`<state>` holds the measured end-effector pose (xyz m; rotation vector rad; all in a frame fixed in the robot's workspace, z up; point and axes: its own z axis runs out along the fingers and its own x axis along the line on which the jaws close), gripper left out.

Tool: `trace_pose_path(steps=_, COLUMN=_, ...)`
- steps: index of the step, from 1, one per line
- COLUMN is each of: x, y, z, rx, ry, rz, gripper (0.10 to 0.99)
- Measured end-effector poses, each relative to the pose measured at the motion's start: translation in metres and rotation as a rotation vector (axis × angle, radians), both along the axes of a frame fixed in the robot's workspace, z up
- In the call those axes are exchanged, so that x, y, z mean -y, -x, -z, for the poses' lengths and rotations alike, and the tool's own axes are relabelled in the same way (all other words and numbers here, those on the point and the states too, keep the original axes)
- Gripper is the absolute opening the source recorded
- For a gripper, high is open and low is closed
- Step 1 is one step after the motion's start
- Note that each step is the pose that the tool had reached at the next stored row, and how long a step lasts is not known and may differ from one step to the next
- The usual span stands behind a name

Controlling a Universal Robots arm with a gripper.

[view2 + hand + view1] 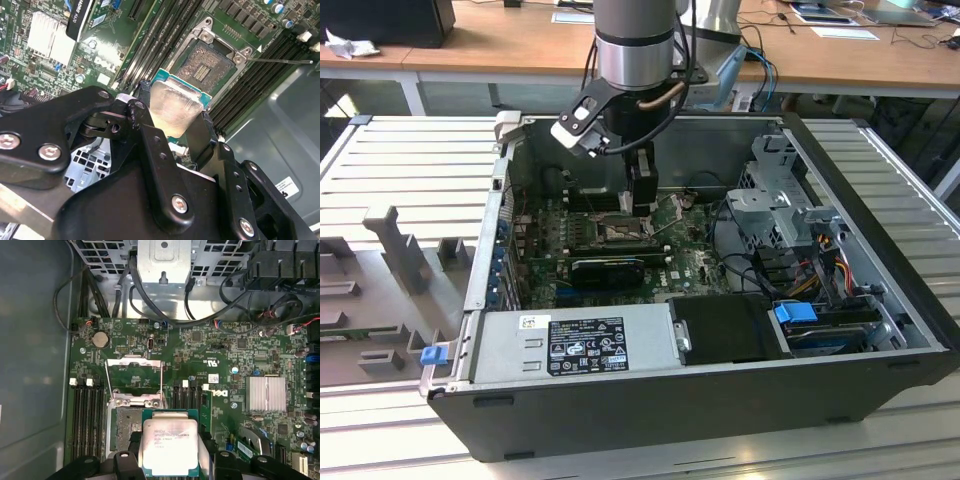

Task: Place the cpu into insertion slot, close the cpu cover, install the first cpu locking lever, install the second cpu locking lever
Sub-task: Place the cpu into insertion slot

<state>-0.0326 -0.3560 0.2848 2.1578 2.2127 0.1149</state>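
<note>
Over insertion slot point(124, 432), cpu point(170, 445) in jaws, face up

Exterior view overlooks the case point(700, 400); both wrist views closely share the cpu point(172, 107) point(170, 445).

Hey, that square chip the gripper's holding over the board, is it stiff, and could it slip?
The chip looks like a rigid flat plate, so it likely won't bend. Its smooth metal face and thin edges, pinched by the gripper, might slip if tilted. Small and thin, it's probably light, so a knock against the socket could shift it.
</note>
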Motion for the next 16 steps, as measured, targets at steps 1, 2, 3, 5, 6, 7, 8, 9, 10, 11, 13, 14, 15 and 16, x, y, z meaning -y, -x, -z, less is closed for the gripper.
trace_pose_path(steps=1, x=0.0, y=0.0003, z=0.0013, rx=0.0, ry=0.0, rz=0.0, gripper=0.529)
trace_pose_path(steps=2, x=-0.0002, y=0.0002, z=0.0024, rx=-0.0001, ry=0.0, rz=0.0, gripper=0.529)
trace_pose_path(steps=3, x=-0.0012, y=0.0003, z=0.0046, rx=-0.0001, ry=0.0, rz=0.0, gripper=0.529)
trace_pose_path(steps=5, x=-0.0042, y=0.0005, z=0.0105, rx=-0.0001, ry=0.0, rz=0.001, gripper=0.529)
trace_pose_path(steps=6, x=-0.0044, y=0.0007, z=0.0111, rx=-0.0001, ry=0.0, rz=0.002, gripper=0.529)
trace_pose_path(steps=7, x=-0.0045, y=0.0009, z=0.0115, rx=-0.0001, ry=0.0, rz=0.003, gripper=0.529)
trace_pose_path(steps=8, x=-0.0047, y=0.0013, z=0.012, rx=-0.0001, ry=0.0, rz=0.003, gripper=0.529)
trace_pose_path(steps=9, x=-0.0049, y=0.0017, z=0.0125, rx=-0.0001, ry=0.0, rz=0.003, gripper=0.529)
trace_pose_path(steps=10, x=-0.0051, y=0.0019, z=0.0128, rx=-0.0001, ry=0.0, rz=0.004, gripper=0.529)
trace_pose_path(steps=11, x=-0.0052, y=0.002, z=0.0131, rx=-0.0001, ry=0.0, rz=0.004, gripper=0.529)
trace_pose_path(steps=13, x=-0.0058, y=0.0023, z=0.0141, rx=-0.0001, ry=0.0, rz=0.005, gripper=0.529)
trace_pose_path(steps=14, x=-0.0061, y=0.0023, z=0.0145, rx=-0.0001, ry=0.0, rz=0.005, gripper=0.529)
trace_pose_path(steps=15, x=-0.0064, y=0.0024, z=0.0148, rx=-0.0001, ry=0.0, rz=0.005, gripper=0.529)
trace_pose_path(steps=16, x=-0.0069, y=0.0024, z=0.0152, rx=-0.0002, ry=0.0, rz=0.006, gripper=0.529)
